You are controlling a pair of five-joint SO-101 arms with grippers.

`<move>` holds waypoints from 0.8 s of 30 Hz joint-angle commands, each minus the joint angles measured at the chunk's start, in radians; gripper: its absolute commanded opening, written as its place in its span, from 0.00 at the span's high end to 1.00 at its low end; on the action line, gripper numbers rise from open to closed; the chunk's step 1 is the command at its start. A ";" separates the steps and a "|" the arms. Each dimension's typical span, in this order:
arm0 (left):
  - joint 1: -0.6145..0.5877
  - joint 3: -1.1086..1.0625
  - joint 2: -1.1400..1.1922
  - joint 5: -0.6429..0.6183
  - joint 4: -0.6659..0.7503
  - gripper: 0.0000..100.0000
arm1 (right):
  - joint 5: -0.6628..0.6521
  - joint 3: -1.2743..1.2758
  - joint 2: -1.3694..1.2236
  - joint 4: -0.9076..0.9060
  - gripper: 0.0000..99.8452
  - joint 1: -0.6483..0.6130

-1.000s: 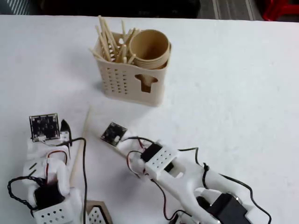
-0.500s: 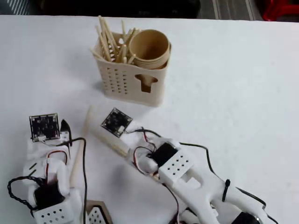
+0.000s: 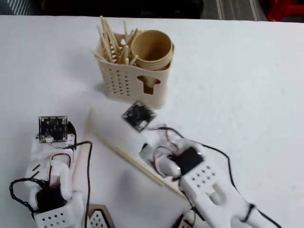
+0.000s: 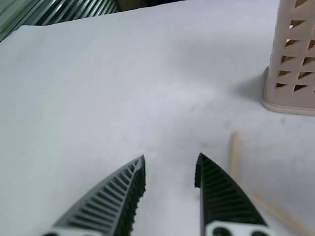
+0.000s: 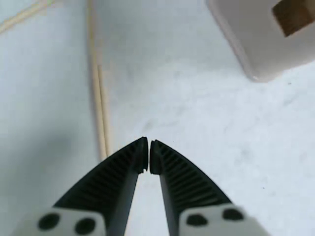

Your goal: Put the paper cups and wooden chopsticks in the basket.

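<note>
White tbl; red obj beyond far edge.

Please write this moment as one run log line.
left end effector: open, empty | right end effector: shut, empty | paper cups: in basket | loose chopsticks: on table

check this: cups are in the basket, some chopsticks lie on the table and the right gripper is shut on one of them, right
Wrong on the grip: the right gripper is shut on nothing. The right wrist view shows the chopsticks lying on the table beside it. The rest holds.
</note>
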State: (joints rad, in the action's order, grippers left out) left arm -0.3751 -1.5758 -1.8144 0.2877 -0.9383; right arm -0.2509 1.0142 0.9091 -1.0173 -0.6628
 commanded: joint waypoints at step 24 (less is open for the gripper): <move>0.443 0.448 0.364 0.462 -0.359 0.77 | 0.198 0.080 0.186 0.197 0.98 0.730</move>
State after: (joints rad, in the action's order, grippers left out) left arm 0.0038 -1.2244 -1.6118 0.6943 -1.2958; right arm -0.0621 1.0879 1.0779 -0.8838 0.0353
